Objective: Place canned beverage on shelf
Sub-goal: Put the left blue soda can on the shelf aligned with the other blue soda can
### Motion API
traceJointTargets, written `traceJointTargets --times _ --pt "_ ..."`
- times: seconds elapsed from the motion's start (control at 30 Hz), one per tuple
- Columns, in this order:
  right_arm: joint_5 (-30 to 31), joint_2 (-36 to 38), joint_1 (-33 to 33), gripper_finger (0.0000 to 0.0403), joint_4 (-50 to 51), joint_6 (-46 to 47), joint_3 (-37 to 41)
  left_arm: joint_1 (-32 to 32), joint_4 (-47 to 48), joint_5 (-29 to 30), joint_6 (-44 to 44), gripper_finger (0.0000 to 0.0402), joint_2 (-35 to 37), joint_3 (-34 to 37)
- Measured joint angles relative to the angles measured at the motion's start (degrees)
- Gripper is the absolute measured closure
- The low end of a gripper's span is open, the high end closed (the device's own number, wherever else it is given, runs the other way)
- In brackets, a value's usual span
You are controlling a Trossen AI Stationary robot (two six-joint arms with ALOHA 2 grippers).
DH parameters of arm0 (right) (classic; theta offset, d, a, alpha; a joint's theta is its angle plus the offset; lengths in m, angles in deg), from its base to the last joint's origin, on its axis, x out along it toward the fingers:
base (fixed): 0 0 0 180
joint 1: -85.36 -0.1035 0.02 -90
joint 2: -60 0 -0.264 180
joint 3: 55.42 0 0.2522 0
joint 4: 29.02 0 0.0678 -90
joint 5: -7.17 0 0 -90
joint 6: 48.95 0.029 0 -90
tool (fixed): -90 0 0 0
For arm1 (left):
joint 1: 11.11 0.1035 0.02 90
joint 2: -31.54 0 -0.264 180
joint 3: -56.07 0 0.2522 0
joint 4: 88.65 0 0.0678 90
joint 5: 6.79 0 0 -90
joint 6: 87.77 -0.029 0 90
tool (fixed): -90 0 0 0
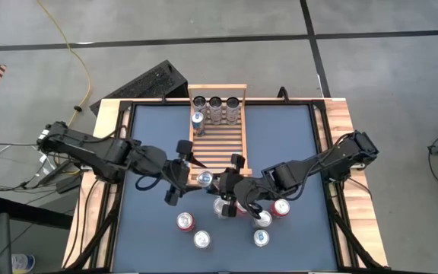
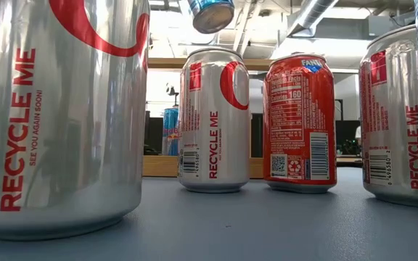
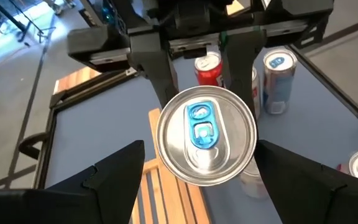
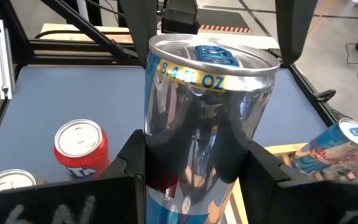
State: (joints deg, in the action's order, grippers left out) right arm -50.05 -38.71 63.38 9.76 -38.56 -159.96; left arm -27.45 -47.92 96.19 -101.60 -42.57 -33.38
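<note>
Presently noted:
Right gripper point(image 4: 194, 163): reaching in high, clamped on blue-tabbed can point(image 4: 201, 118).
Left gripper point(image 3: 194, 165): spread either side of that can's top, above shelf point(image 1: 217, 137).

Pretty even, bright indoor light. Low view has blown-out windows behind the cans, and the nearest silver can point(image 2: 60, 116) looks soft. Glare streaks on the held can point(image 4: 205, 118) too.
</note>
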Motion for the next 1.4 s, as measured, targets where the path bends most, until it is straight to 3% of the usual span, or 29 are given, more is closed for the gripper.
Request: traceJointTargets --times 0.63,1.4 --pt "-1.0 -3.8 0.4 0.0256 0.2 1.6 0.0 0.4 2.5 -5.1 2.5 0.0109 -1.0 0.0" --pt "-1.3 -3.7 0.4 0.0255 1.4 1.8 0.0 0.4 4.5 -4.7 3.9 0.0109 -1.0 0.0"
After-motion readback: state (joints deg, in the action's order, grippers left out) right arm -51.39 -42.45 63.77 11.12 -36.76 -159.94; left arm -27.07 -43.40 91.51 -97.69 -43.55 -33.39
